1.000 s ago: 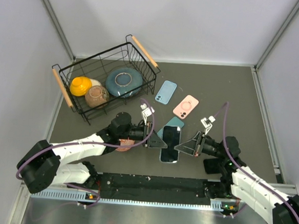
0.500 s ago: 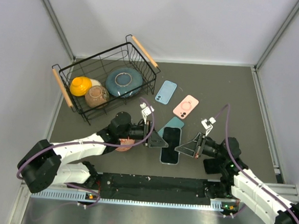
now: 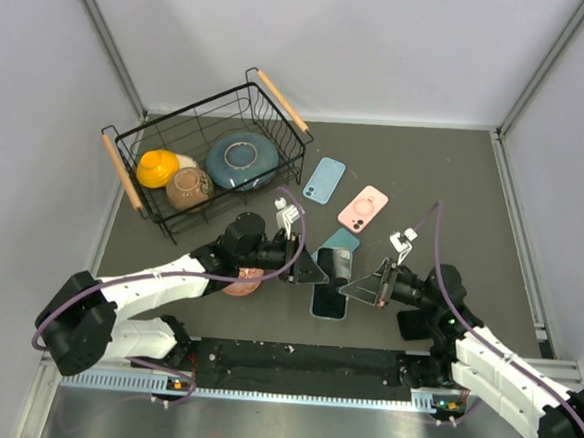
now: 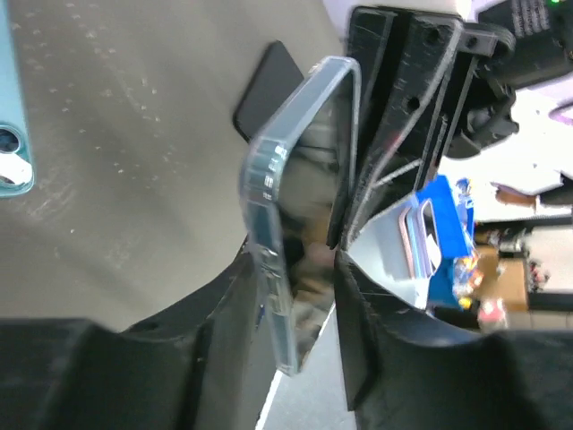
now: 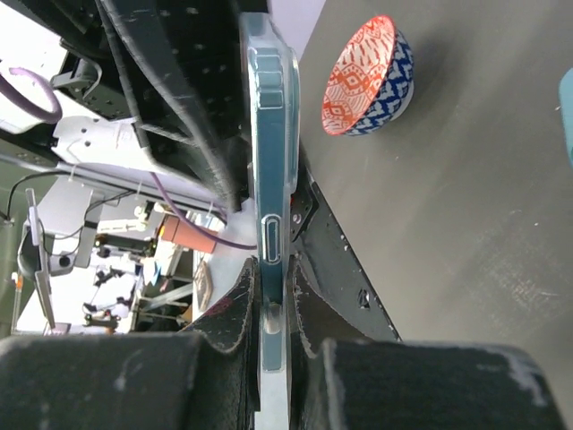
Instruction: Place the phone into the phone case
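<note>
Top: we see the phone [image 3: 333,282] in the clear case [image 3: 325,315], held by the right gripper as the left gripper [image 3: 318,270] lets go, front-centre of the table [image 3: 454,190].
Left wrist: jaws opening around the case, dark screen inside.
Right wrist: jaws pinch the case edge-on. Background labels are too blurred to read.

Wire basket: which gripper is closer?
Left. The left gripper is opening around the phone just front-right of the wire basket; the right gripper holds the phone's opposite side, farther right.
</note>
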Robot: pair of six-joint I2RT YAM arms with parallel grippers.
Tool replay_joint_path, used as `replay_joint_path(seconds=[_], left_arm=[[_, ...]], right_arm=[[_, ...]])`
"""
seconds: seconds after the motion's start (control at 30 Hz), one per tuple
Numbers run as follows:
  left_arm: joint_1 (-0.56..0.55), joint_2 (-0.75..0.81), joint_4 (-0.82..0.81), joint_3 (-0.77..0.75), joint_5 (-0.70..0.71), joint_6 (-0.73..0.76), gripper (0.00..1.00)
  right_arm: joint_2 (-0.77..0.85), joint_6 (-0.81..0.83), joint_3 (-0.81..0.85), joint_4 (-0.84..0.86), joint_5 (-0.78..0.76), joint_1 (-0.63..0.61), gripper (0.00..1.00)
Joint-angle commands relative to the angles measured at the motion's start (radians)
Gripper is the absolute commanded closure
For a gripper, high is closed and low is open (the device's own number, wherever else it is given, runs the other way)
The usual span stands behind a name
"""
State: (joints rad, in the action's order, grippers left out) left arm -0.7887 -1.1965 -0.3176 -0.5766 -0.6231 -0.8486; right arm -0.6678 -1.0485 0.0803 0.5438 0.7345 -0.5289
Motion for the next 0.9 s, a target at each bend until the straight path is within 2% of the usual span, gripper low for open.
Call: replay_joint_path(seconds=[0.0,0.1,0.2,0.27,0.3,0.4,0.53,0.67,0.87], left_arm=[[0.003,0.034,0.097,-0.055,0.129,0.082,0.45],[0.012,0.064,0.141,-0.063,0.160,0.103,0.22],[0.031,0.104,0.222,-0.083,0.200,0.132,0.10],[0.046,0.132,0.274,-0.111,0.248,0.169,0.08],[0.046,0.153,0.326,-0.121,0.273,0.186,0.07],[0.049,0.182,0.440,-0.184,0.370,0.265,0.05],[0.052,0.215,0.616,-0.294,0.459,0.382,0.04],[0.055,0.219,0.754,-0.382,0.562,0.424,0.05],[0.069,0.250,0.868,-0.489,0.594,0.502,0.04]], right_arm=[[0.008,0.027,0.102,-0.074,-0.072,-0.014,1.00],[0.011,0.071,0.160,-0.235,-0.121,-0.005,1.00],[0.010,0.119,0.223,-0.413,-0.159,0.024,1.00],[-0.004,0.186,0.263,-0.540,-0.191,0.056,1.00],[-0.013,0.214,0.307,-0.706,-0.239,0.088,1.00],[-0.082,0.300,0.387,-0.897,-0.299,0.144,1.00],[-0.176,0.372,0.463,-0.979,-0.310,0.210,1.00],[-0.300,0.441,0.530,-1.001,-0.310,0.242,1.00],[-0.486,0.524,0.608,-1.018,-0.282,0.313,1.00]])
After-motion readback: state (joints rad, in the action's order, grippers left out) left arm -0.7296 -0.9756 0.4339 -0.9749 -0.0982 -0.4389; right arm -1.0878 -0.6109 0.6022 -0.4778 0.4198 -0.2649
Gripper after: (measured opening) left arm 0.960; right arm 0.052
